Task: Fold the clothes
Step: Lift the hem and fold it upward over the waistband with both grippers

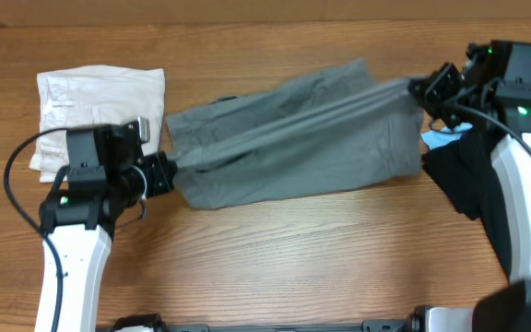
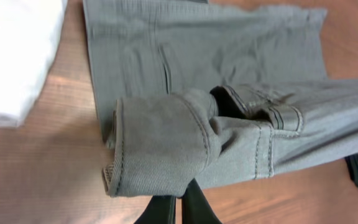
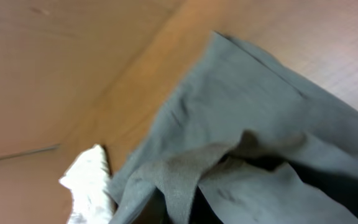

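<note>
The mid-grey shorts (image 1: 302, 138) lie stretched across the table middle, a raised fold running from left to right between my grippers. My left gripper (image 1: 166, 172) is shut on the shorts' left end; the left wrist view shows the waistband (image 2: 166, 149) pinched in the fingers (image 2: 180, 202). My right gripper (image 1: 419, 92) is shut on the shorts' right end, lifted high; in the right wrist view, grey fabric (image 3: 253, 143) drapes over the fingers (image 3: 188, 202). Folded cream shorts (image 1: 100, 106) lie at the far left.
A black garment (image 1: 473, 175) and a bit of light-blue cloth (image 1: 439, 140) lie under the right arm at the right edge. The cream shorts also show in the left wrist view (image 2: 14, 56). Bare wood table (image 1: 302, 258) lies in front.
</note>
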`<state>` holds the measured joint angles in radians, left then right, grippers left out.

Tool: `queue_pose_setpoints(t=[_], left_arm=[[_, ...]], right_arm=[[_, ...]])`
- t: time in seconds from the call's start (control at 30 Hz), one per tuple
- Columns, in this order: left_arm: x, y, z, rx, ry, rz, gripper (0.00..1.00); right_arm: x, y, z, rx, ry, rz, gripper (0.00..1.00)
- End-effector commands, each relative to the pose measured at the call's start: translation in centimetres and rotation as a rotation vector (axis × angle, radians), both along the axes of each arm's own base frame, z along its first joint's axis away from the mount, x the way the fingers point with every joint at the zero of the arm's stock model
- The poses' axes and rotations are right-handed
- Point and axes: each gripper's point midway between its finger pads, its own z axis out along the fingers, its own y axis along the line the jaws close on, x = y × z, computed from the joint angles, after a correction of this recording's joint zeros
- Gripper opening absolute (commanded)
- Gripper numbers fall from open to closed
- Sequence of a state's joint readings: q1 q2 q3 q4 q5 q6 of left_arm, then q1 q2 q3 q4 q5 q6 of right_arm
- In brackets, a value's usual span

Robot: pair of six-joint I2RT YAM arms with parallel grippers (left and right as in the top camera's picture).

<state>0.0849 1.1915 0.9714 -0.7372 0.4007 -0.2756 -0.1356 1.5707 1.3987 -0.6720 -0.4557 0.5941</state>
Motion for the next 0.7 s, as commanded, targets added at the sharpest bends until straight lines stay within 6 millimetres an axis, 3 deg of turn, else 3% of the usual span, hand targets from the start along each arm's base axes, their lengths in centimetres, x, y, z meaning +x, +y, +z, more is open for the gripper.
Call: queue_pose_setpoints(t=[0.0,0.13,0.4,0.67], left_arm=[[2.1,2.9,0.0,0.092,-0.040,0.110,0.04],[4.4,4.3,0.3,0.141,-0.102,0.166,0.04],[6.4,4.9,-4.5,0.159,-0.005,0.173,0.06],[9.8,3.8,-5.5,0.076,-0.071,0.154,0.06]], right_arm=[[2.9,-2.0,0.9,-0.028,-0.095,-0.049,0.06],[5.4,-1.9,-0.1,-0.030,-0.144,-0.040,0.07],[8.4,0.6,-5.5,-0.022,-0.104,0.014,0.11],[9.9,-0.6,-6.4,-0.057,-0.123,-0.058,0.10]])
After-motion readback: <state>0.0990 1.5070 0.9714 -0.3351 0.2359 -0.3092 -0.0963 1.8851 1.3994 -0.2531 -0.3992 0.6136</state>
